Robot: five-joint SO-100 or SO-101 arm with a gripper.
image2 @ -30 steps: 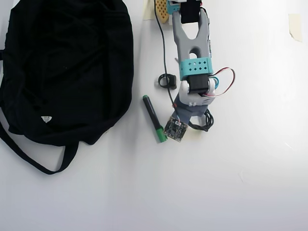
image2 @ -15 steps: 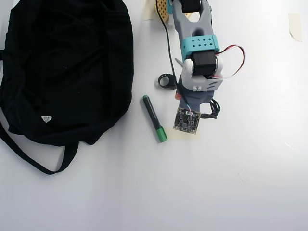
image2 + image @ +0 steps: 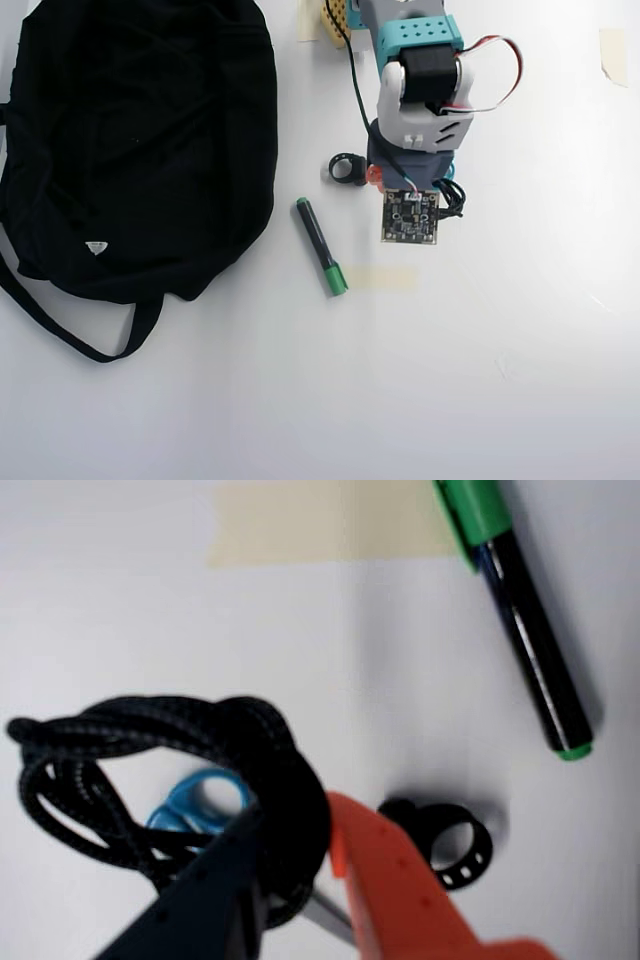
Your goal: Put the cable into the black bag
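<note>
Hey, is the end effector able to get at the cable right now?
Probably yes: the end effector already sits at the cable, a coil strand between its fingers, with nothing in the way. It is clamped.

legible text, labels, brands, numbers: none in either view. small white tag (image 3: 96, 247) on the large soft black fabric bag (image 3: 140, 140): too small to read. green-capped black marker pen (image 3: 524, 610): barrel blurred, no print discernible. small square circuit board (image 3: 410, 217): markings unreadable.
</note>
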